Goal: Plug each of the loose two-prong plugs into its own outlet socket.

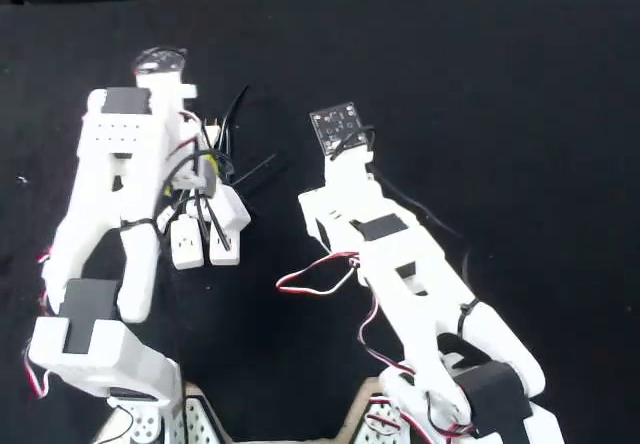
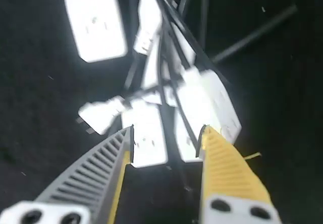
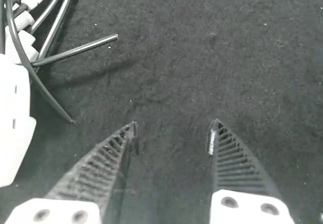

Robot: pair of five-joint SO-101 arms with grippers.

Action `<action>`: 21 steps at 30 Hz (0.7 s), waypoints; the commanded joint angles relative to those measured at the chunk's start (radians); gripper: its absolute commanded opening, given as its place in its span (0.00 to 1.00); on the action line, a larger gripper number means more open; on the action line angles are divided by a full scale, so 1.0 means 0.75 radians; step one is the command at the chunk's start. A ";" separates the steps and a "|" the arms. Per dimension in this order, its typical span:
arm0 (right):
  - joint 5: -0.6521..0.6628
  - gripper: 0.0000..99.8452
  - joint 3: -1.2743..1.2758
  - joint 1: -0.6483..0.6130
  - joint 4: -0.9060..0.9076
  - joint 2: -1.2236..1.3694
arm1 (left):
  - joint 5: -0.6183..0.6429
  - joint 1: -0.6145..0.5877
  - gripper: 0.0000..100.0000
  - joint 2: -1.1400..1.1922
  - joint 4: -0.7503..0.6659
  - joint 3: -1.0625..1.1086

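Several white outlet blocks [image 1: 205,236] lie in a cluster with black cables [image 1: 232,114] on the black cloth. My left gripper [image 2: 166,130] hovers open just above them, one grey finger and one yellow finger straddling two blocks [image 2: 146,138]. A loose white plug [image 2: 101,114] lies beside the grey finger, prongs pointing away from the blocks. Another outlet block [image 2: 93,19] lies farther off. My right gripper [image 3: 174,128] is open over bare cloth, with a white block [image 3: 12,118] and a cable end [image 3: 75,51] off to its side.
The black cloth [image 1: 520,114] covers the whole table. The right arm [image 1: 400,264] stretches up the middle, with a red and white wire [image 1: 315,282] looping beside it. The left arm [image 1: 110,194] stands over the cluster.
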 commanded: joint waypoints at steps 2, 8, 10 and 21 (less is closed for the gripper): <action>0.002 0.21 -0.081 0.061 0.002 -0.001 | 0.096 0.124 0.23 0.023 -0.049 0.034; 0.002 0.21 -0.081 0.092 0.002 -0.001 | 0.209 0.138 0.23 0.102 -0.141 0.050; 0.002 0.21 -0.081 0.092 0.002 -0.001 | 0.237 0.138 0.25 0.137 -0.162 0.052; 0.002 0.21 -0.081 0.092 0.002 0.001 | 0.186 0.083 0.23 0.319 -0.166 0.040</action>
